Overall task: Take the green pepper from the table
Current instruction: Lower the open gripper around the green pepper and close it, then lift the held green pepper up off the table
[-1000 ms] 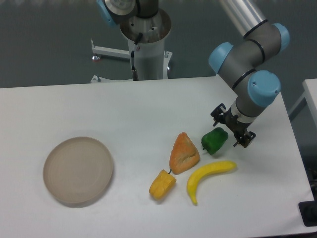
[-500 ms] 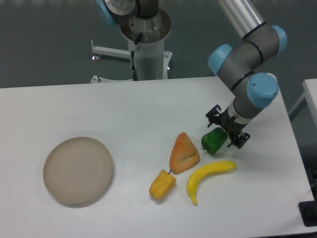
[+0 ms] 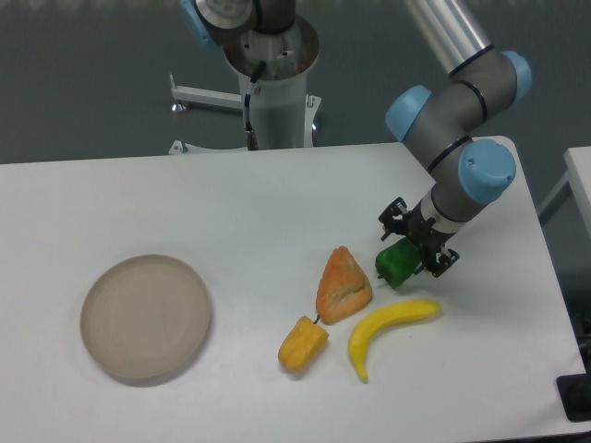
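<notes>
The green pepper (image 3: 395,266) is a small glossy dark-green lump lying on the white table (image 3: 231,203), right of the orange wedge and above the banana. My gripper (image 3: 416,245) hangs open directly over the pepper's upper right side, one black finger (image 3: 391,219) at its upper left and the other at its right. The fingers straddle the top of the pepper and hide part of it. I cannot tell whether they touch it.
An orange wedge-shaped item (image 3: 343,284), a small yellow-orange pepper (image 3: 302,344) and a yellow banana (image 3: 390,328) lie close to the green pepper. A round beige plate (image 3: 146,317) sits at the left. The table's right edge is near the arm.
My gripper has moved left and slightly down, from beside the pepper's right side to over it. The pepper and other items have not moved.
</notes>
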Robot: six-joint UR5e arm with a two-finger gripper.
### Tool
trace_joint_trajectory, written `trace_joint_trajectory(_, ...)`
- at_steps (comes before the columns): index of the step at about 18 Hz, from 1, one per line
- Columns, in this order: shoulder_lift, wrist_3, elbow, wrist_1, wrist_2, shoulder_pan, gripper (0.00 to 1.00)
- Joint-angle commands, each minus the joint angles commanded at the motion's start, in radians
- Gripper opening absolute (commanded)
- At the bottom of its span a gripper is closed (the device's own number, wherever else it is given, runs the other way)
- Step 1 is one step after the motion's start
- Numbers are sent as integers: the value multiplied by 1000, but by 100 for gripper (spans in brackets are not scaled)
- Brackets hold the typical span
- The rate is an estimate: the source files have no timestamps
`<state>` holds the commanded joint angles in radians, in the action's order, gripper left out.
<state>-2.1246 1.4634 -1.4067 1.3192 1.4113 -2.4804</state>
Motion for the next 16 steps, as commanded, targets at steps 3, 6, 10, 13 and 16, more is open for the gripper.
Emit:
trace_joint_trajectory(3, 0, 2, 8, 0, 0, -5, 36)
trace_joint_trajectory(6, 0, 5, 38, 5, 5, -5, 33)
trace_joint_trajectory(10, -5, 17, 116, 3, 11, -5, 33)
trace_joint_trajectory(13, -15, 17, 173, -8, 18, -3, 33)
trace_joint_trajectory(16, -31, 20, 238, -12, 29, -2, 33)
